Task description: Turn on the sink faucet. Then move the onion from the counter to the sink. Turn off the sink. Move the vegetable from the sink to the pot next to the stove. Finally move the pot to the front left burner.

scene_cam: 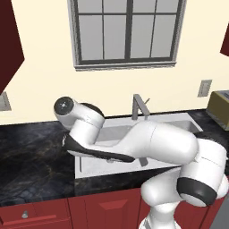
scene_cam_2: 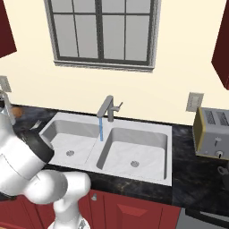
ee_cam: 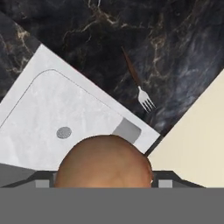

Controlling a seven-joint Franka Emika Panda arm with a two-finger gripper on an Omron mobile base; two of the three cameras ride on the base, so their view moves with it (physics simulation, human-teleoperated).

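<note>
Onion point(ee_cam: 104, 161) in the hand point(ee_cam: 103, 181) above sink point(ee_cam: 39, 127) (faucet point(scene_cam_2: 106, 109) running)

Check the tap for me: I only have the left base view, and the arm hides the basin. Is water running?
Observer: Yes. In the right base view a thin blue stream falls from the sink faucet into the sink.
Operator: Does the claw have the onion?
Observer: The hand view shows the onion filling the claw, so it looks gripped.
Operator: What is below it?
Observer: A basin of the sink, with its drain just beyond the onion.
Operator: Anything loose nearby?
Observer: A fork lies on the counter past the rim.
</note>
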